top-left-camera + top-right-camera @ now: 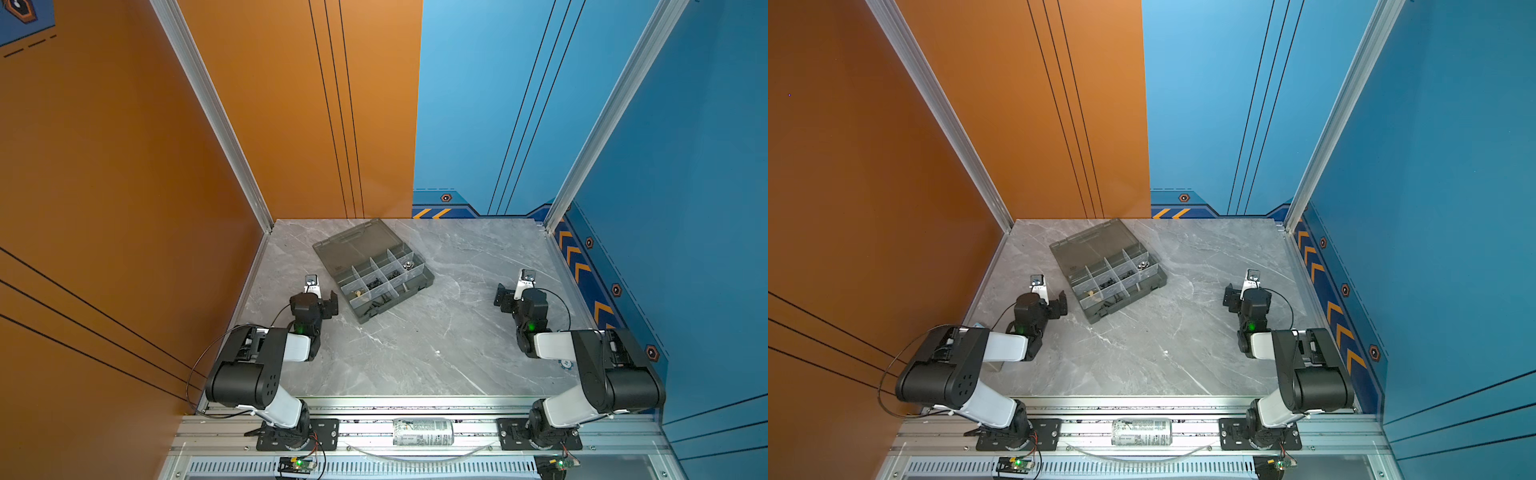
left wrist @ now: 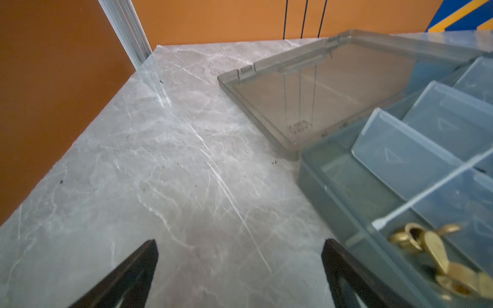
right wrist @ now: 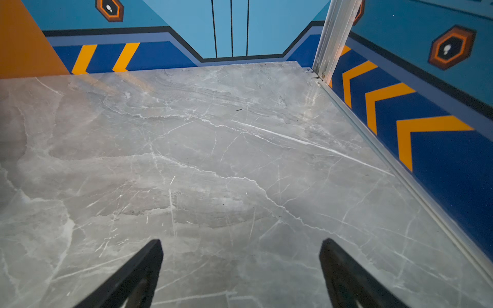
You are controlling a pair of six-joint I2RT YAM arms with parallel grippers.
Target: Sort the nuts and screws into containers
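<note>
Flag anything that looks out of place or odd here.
A drink can lies on its side on the front rail, off the table. The organizer box sits askew to the table edges.

Organizer box point(image 1: 397, 302) sat angled on marble table point(image 1: 415, 353) w/ lid point(image 1: 353, 245) flat open behind. Black screws point(image 1: 374, 284) in mid containers point(image 1: 371, 266), silver nuts point(image 1: 408, 264) far-right, brass bits point(image 1: 358, 294) near-left. Left gripper point(image 1: 330, 305) was just beside box, right gripper point(image 1: 502, 297) well apart.
</note>
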